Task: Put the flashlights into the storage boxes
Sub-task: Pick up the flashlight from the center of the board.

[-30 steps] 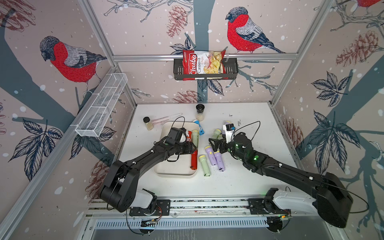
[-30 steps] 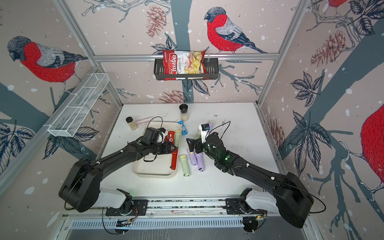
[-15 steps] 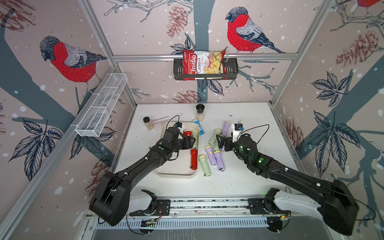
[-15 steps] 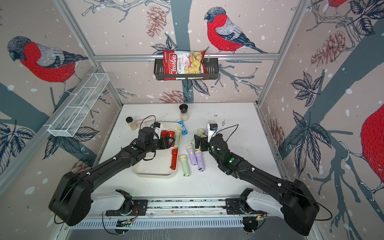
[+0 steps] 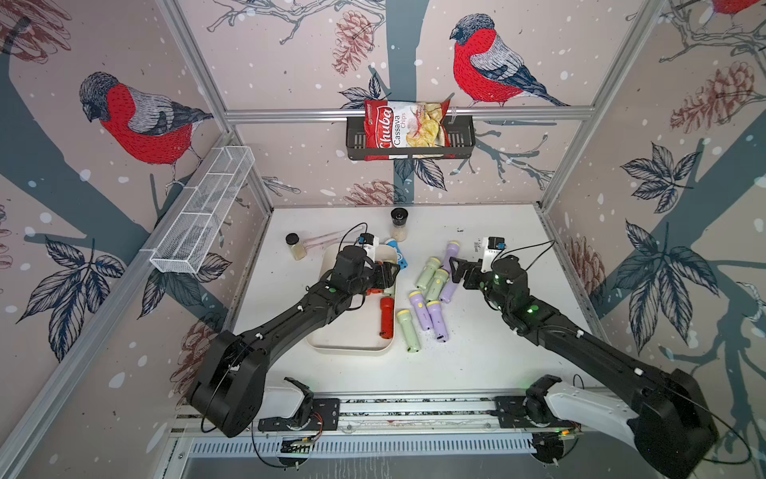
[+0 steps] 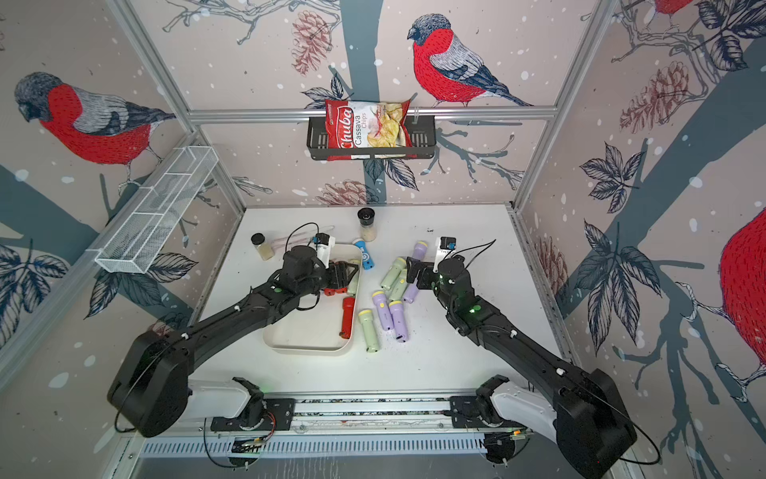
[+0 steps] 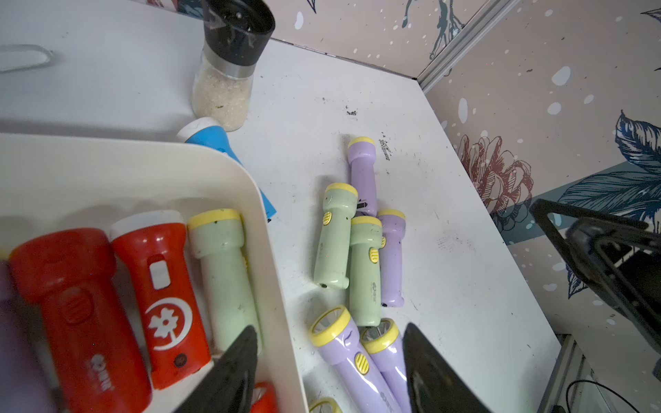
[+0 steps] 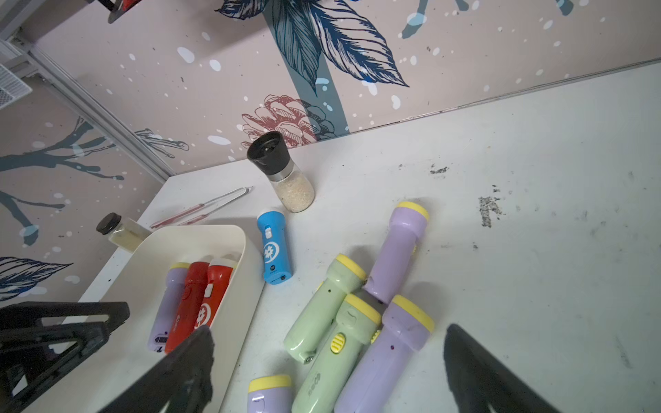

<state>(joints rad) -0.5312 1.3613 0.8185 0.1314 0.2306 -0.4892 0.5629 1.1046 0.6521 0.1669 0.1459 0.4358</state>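
Note:
The cream storage box [image 5: 348,349] lies left of centre in both top views. It holds red, pale green and lilac flashlights, among them a red one [image 5: 386,316] along its right wall. My left gripper [image 5: 387,275] hangs open over the box's far right part, holding nothing; in the left wrist view [image 7: 329,343] its jaws straddle the box wall. A blue flashlight [image 5: 398,254] lies beside the box's far corner. Several pale green and lilac flashlights [image 5: 431,286] lie loose on the table. My right gripper [image 5: 456,269] stands wide open well above them [image 8: 327,341].
A black-capped grinder jar [image 5: 399,224] and a small jar [image 5: 295,245] stand at the back, with pink tweezers [image 5: 323,238] between them. A white wire rack [image 5: 203,211] hangs on the left wall. A black basket [image 5: 460,143] with a chips bag hangs on the back wall.
The left gripper has risen and moved forward over the box's far end. The right gripper has drawn back and to the right, still open, above the loose cluster.

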